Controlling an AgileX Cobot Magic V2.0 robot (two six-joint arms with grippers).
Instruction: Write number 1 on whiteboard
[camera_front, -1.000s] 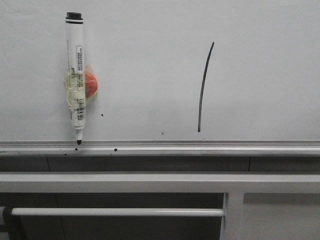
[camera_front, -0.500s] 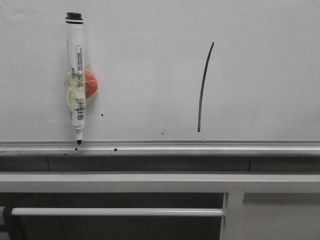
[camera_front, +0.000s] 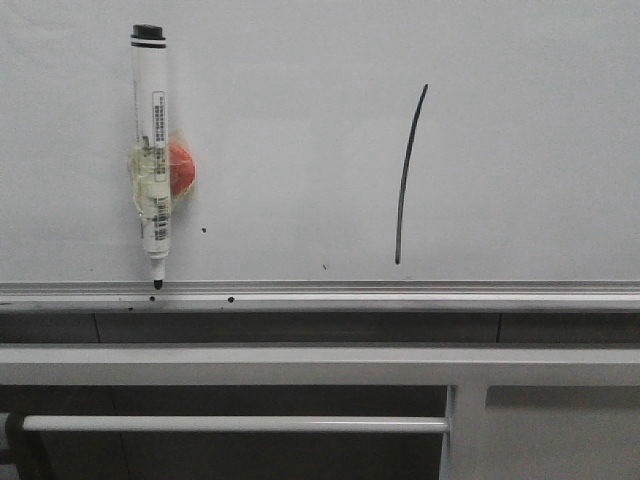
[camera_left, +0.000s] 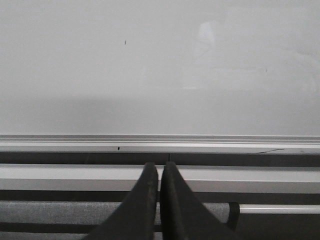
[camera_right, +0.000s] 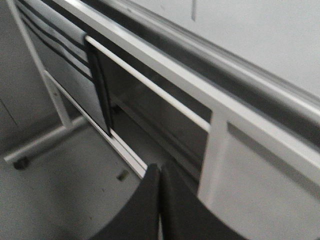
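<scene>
Thin black curved stroke, number 1 (camera_front: 406, 175), on glossy white whiteboard (camera_front: 300, 120); my left tool (camera_left: 160, 172) and right tool (camera_right: 159, 175) closed, empty; brushing it risks smearing.

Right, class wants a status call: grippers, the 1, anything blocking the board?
Left gripper shut, empty. Right gripper shut, empty, off the whiteboard. Number 1 drawn, one black stroke. Marker parked on board, clear of the stroke.

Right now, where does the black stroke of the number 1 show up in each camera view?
Front view: the number 1 stands right of centre on the whiteboard, above the silver rail.
Left wrist view: not in it; only bare board and specks.
Right wrist view: a short dark mark at the top edge may be its lower end; too blurred to tell.
Shared landmark: the silver rail.
</scene>
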